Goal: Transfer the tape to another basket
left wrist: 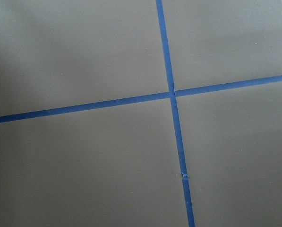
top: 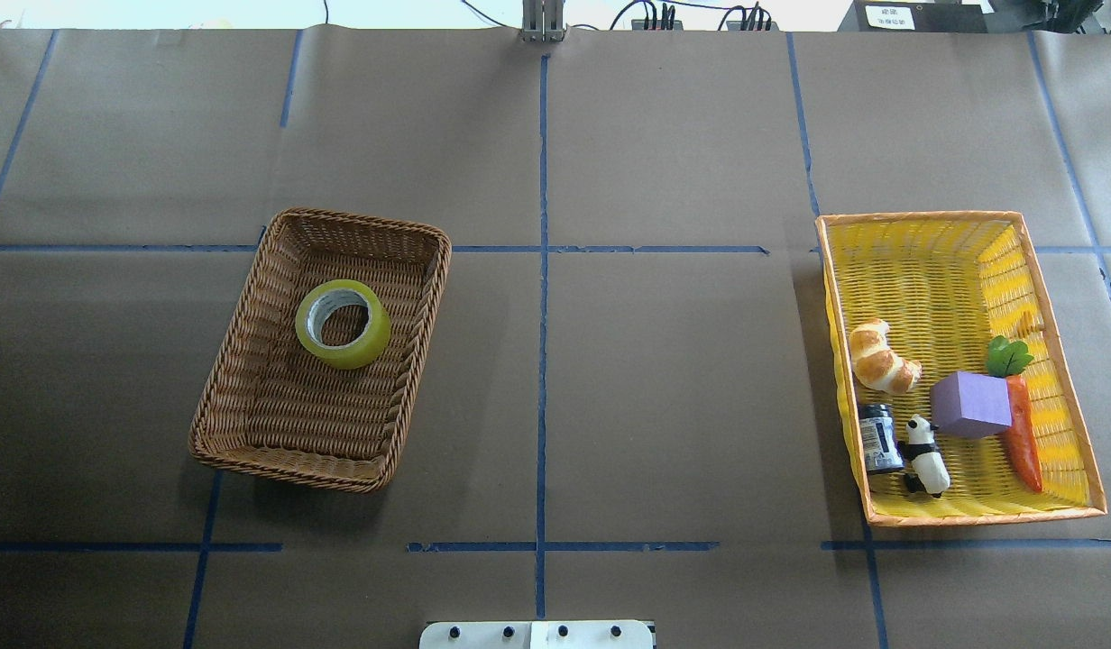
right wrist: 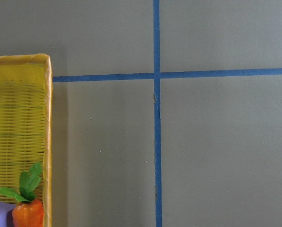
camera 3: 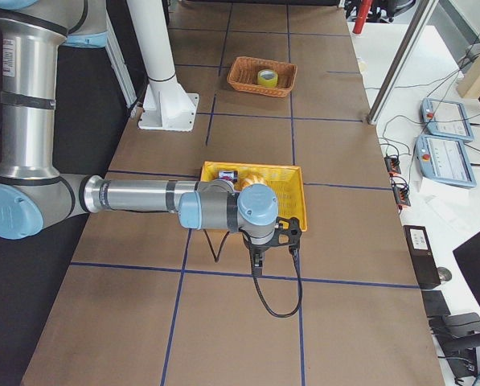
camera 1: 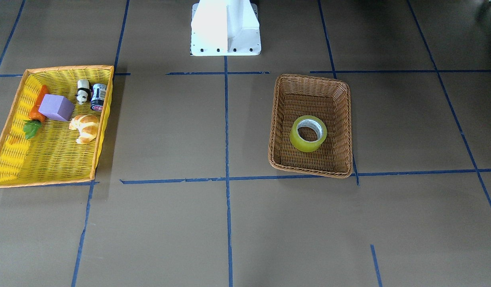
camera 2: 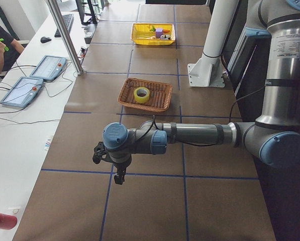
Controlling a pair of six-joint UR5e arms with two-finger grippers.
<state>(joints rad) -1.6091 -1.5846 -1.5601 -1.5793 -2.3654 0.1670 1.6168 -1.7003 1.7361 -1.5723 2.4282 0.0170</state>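
Observation:
The roll of yellow-green tape (camera 1: 305, 146) lies flat inside the brown wicker basket (camera 1: 309, 170), near its middle. Both also show in the overhead view, the tape (top: 362, 351) and the basket (top: 285, 456), and small in the side views, the tape (camera 2: 141, 99) (camera 3: 266, 83). My left gripper (camera 2: 118, 174) shows only in the exterior left view, hanging over bare table well away from the brown basket; I cannot tell whether it is open. My right gripper (camera 3: 260, 261) shows only in the exterior right view, beside the yellow basket; I cannot tell its state either.
The yellow basket (top: 925, 270) with an orange rim holds a croissant (top: 880, 359), a purple block (top: 970, 404), a carrot (top: 1023, 433), a panda figure (top: 925, 455) and a small can (top: 878, 437). The robot's white base (camera 1: 225, 28) stands at the table's edge. An operator and tablets are beside the table.

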